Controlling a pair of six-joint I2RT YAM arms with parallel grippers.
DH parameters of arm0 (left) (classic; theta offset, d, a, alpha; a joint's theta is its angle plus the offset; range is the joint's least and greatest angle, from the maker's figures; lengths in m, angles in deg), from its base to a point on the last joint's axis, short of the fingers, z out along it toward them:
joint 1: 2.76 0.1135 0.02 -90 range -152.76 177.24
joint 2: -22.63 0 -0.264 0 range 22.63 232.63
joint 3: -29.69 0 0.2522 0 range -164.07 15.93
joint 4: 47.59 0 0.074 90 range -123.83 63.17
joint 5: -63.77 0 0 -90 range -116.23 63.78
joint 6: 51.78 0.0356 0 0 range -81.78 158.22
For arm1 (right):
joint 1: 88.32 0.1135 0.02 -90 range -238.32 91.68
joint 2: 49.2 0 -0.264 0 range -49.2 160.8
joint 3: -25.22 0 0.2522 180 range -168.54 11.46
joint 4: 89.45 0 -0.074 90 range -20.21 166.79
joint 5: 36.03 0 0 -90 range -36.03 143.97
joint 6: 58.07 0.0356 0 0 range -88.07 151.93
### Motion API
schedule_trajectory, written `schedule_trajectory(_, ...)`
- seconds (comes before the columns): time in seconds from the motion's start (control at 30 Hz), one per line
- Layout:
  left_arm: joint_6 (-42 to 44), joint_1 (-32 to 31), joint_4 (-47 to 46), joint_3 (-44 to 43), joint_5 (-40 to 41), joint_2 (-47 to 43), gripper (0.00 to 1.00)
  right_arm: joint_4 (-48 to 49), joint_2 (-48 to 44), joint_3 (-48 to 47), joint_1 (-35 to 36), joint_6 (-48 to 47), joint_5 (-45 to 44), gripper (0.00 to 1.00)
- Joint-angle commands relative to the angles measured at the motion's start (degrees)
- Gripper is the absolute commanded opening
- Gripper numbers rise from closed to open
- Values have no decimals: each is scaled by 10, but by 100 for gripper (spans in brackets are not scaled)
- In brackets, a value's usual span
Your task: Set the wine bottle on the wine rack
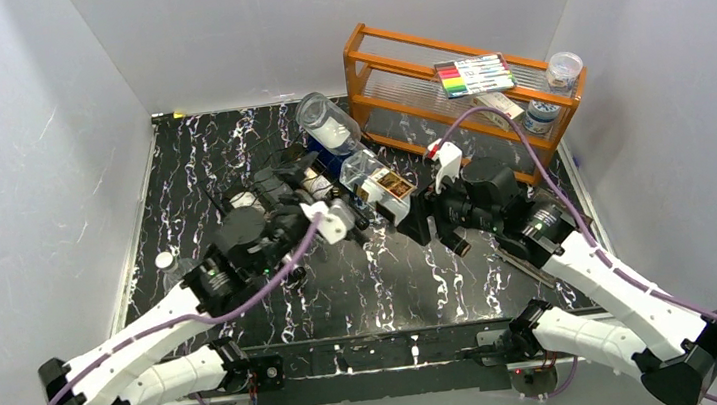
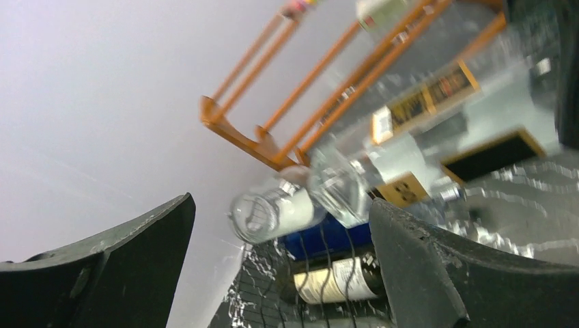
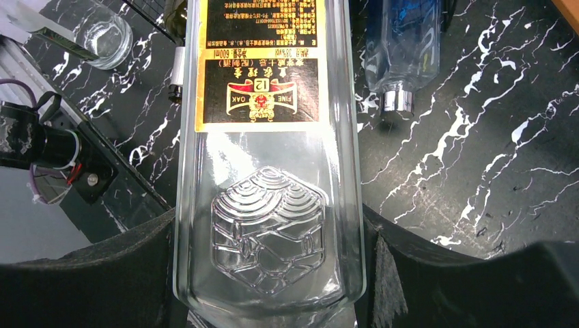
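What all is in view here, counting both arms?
clear square glass bottle with gold-and-black label: one, clear, clamped in the right pincer over the table's middle
low black wire rack: one, black, left of middle
dark bottle with cream label: one, lying within the rack's wires
blue transparent bottle with silver cap: one, blue, lying beside the clamped bottle
clear bottle with white label: one, lying at rear middle
orange wooden two-tier shelf: one, rear right
pack of coloured markers: one, on the shelf
small lidded cups: two, shelf's right end
clear drinking glass: one, near the left arm
black marbled table: one
left pincer: open, empty
right pincer: shut on the bottle
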Motion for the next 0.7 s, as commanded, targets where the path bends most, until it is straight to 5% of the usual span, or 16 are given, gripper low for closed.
schedule_trajectory(0.0, -92, 2, -17, -56, 46, -52, 98, 153, 7, -56, 1, -1, 6, 0)
schedule_trajectory(0.4, -185, 1, 4, -143, 135, -101, 98, 258, 152, -118, 8, 25, -3, 0)
schedule_trajectory(0.67, -205, 1, 36, -182, 135, -116, 98, 304, 293, -207, 74, 9, -107, 0)
